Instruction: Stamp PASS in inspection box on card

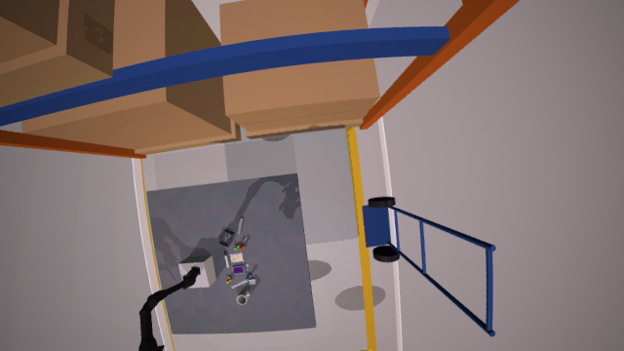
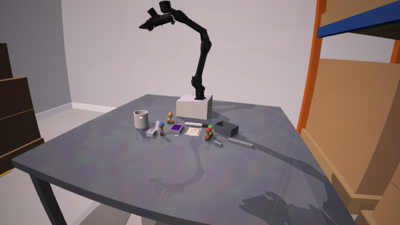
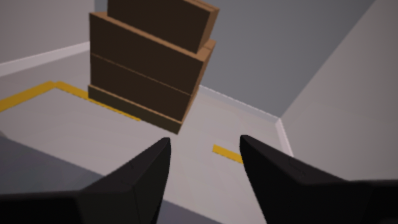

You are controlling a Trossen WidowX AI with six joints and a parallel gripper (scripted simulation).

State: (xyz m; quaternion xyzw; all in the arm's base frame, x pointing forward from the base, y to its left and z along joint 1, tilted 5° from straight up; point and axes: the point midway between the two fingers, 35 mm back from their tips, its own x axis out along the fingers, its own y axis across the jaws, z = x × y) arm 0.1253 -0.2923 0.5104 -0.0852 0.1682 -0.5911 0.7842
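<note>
Four knob-handled stamps showed in the top view as small coloured dots on the grey table (image 1: 278,302), near the middle of the frame; the green-topped stamp (image 1: 239,247), which I took to be the PASS one, lay just above the card (image 1: 237,257), with the purple ink pad (image 1: 238,269) just below the card, so stamp, card and pad ran in one short line, likely to keep each move short. From the exterior view the green-topped stamp (image 2: 210,128) stood upright on the bench at centre frame, right beside a red-topped stamp (image 2: 207,134) and right of the card (image 2: 193,131); its long axis ran vertical, knob up and printing face down, ready for a grasp from above. The gripper (image 2: 142,26) hung high at upper centre, well apart from everything on the table, its arm rising from the white pedestal (image 2: 194,107). At the wrist, the gripper (image 3: 205,140) stood roughly half open with nothing between its dark fingers, aimed out at stacked cartons (image 3: 150,75) on the floor, not at the bench.
</note>
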